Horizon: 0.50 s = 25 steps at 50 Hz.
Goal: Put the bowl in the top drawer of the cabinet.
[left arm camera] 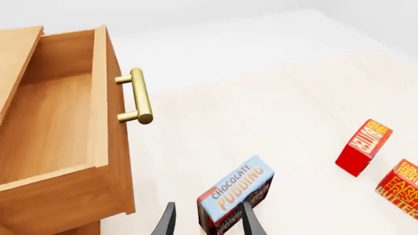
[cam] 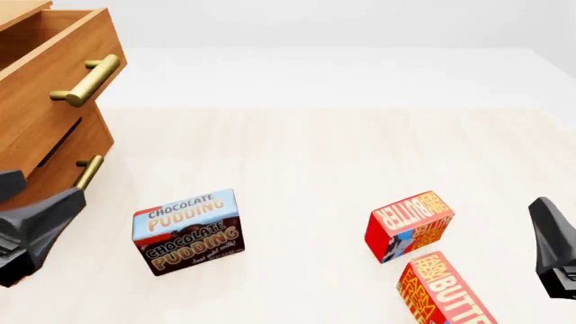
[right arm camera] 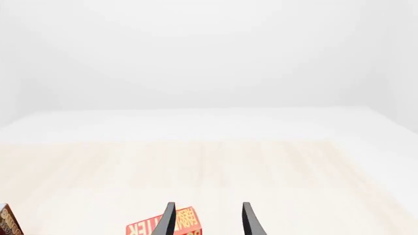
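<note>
Bowl: in none of the three views; its whereabouts cannot be told. By its task name, likely rigid, light and smooth-sided, best pinched at the rim.
Top drawer (left arm camera: 58, 132): pulled open, interior bare wood, brass handle (left arm camera: 138, 96) facing the table.
Cabinet (cam: 45, 101): at the table's far left, lower drawer (cam: 63, 158) closed.
Left gripper (left arm camera: 207, 220): fingers apart, holding nothing, above the chocolate pudding box (cam: 189, 231).
Right gripper (right arm camera: 207, 219): fingers apart, empty, over a red butter box (cam: 409, 226); a second butter box (cam: 447, 291) lies just beside it.
Table (cam: 315, 155): pale wood.
</note>
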Tool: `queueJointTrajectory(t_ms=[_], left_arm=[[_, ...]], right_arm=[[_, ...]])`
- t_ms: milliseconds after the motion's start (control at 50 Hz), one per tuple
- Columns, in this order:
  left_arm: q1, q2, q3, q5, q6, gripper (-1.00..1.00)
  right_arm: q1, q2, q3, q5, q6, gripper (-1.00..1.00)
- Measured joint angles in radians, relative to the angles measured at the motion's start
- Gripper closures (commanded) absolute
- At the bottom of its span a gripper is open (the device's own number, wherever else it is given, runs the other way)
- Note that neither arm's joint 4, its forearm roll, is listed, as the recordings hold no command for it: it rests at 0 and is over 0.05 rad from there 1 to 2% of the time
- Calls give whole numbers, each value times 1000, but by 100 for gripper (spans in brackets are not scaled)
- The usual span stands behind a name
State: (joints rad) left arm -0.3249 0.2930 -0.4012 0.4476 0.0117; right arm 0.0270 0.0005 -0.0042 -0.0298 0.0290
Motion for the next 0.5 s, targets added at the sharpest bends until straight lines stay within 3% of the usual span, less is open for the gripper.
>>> queueJointTrajectory(t_ms=[260, 500], left_arm=[[-121, 86, -44, 43, 51, -100], [-222, 165, -60, 57, 55, -100]], right_arm=[[1, 0, 0, -2, 2, -100], [1, 0, 0, -4, 3, -100]])
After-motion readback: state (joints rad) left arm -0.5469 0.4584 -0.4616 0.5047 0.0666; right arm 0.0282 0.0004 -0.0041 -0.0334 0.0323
